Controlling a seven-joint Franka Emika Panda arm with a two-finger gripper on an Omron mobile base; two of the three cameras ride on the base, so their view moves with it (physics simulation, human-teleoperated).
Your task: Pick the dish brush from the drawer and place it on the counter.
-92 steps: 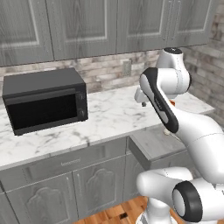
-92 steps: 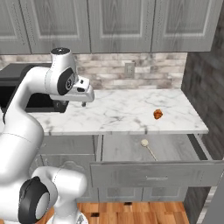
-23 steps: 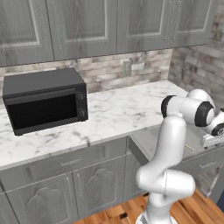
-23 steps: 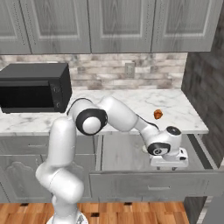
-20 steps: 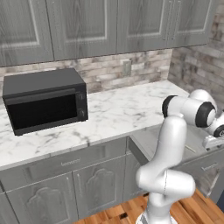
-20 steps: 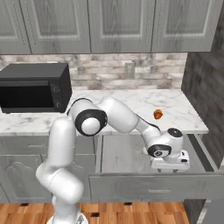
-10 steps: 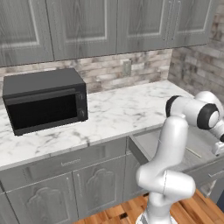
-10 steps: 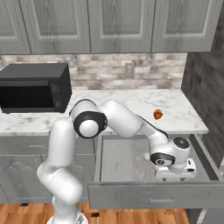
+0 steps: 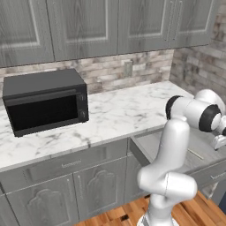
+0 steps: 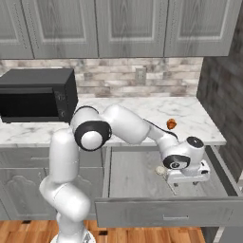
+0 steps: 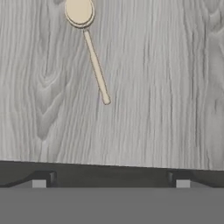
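Grey kitchen cabinets and a stone backsplash surround you, with the counter of white marble running beneath them and a black microwave at its left end. Below the counter, the drawer stands pulled open. The dish brush lies flat on the drawer floor, round head away from you, thin handle pointing back toward the hand. Your gripper hovers above the drawer, nearer the handle's end than the brush head, holding nothing. Its fingertips sit spread wide apart. You appear to be in the reach-and-align step. Next, you likely need to move forward over the handle, descend, then close on it.
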